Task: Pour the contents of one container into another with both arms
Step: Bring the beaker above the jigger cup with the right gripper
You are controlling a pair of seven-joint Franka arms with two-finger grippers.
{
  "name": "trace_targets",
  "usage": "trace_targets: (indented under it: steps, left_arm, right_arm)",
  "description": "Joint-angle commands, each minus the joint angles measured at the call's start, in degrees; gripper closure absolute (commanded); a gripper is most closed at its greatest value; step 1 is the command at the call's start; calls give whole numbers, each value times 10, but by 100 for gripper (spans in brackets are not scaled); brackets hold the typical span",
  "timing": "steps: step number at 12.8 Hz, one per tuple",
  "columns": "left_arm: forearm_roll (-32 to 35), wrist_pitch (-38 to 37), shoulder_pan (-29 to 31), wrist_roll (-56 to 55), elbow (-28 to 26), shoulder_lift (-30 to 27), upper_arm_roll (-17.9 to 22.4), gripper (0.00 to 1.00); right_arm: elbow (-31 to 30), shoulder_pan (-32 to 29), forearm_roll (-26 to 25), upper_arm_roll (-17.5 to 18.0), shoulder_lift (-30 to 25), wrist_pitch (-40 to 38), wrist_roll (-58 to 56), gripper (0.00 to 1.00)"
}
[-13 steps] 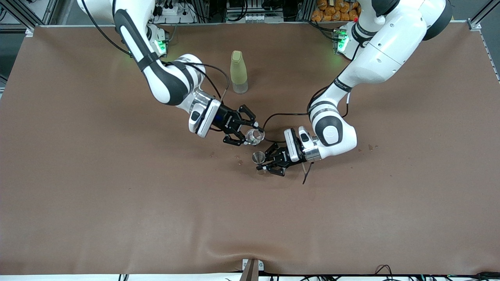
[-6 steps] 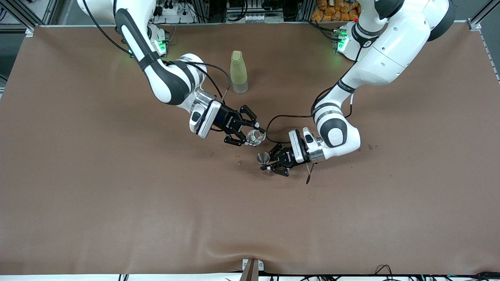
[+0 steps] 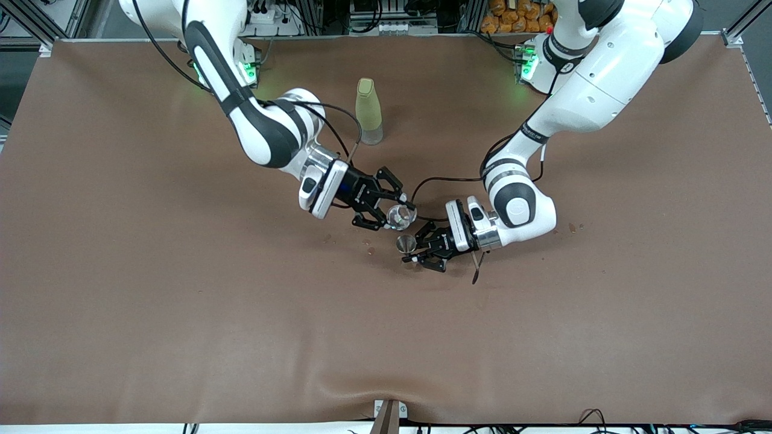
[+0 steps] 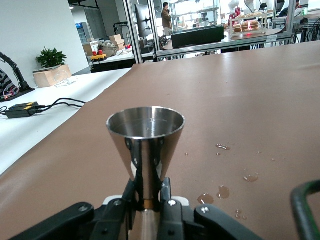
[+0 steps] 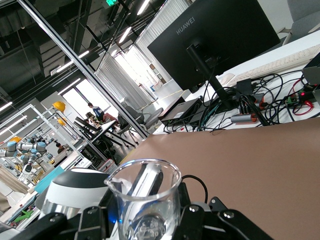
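Observation:
My right gripper (image 3: 393, 217) is shut on the tiny clear glass beaker (image 3: 397, 217), held above the middle of the table. In the right wrist view the beaker (image 5: 145, 200) stands between the fingers, its lip turned toward the left arm's gripper. Beside and below it, my left gripper (image 3: 414, 250) is shut on the waist of the small silver jigger (image 3: 406, 243), held upright with its round rim up. The left wrist view shows the jigger (image 4: 145, 145) clamped at its narrow middle. Beaker and jigger are well apart in height.
A tall yellow-green bottle (image 3: 368, 112) stands farther from the front camera, between the two arms. Small wet drops (image 4: 223, 191) lie on the brown table cover (image 3: 181, 313) near the grippers. A black cable (image 3: 449, 178) loops by the left wrist.
My right gripper has carried the beaker closer to the jigger, toward the left arm's end. The left gripper shifted slightly with the jigger, then held still.

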Motion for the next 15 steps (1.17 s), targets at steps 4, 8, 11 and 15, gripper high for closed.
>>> trace_targets:
  steps: [4,8,11,15]
  left_arm:
    - [-21,-6,3,25,-6,-4,-5,100]
    - [-21,-6,4,24,-9,-4,-5,100]
    - [-22,-6,4,24,-13,-6,-5,100]
    - [-22,-6,9,25,-20,-7,-5,100]
  right_arm:
    - [31,0,10,0,32,-10,-16,84]
    - [32,6,13,0,37,-12,46,86]
    - [32,5,11,0,41,-14,87,87]
    - [32,6,13,0,52,-24,125,87]
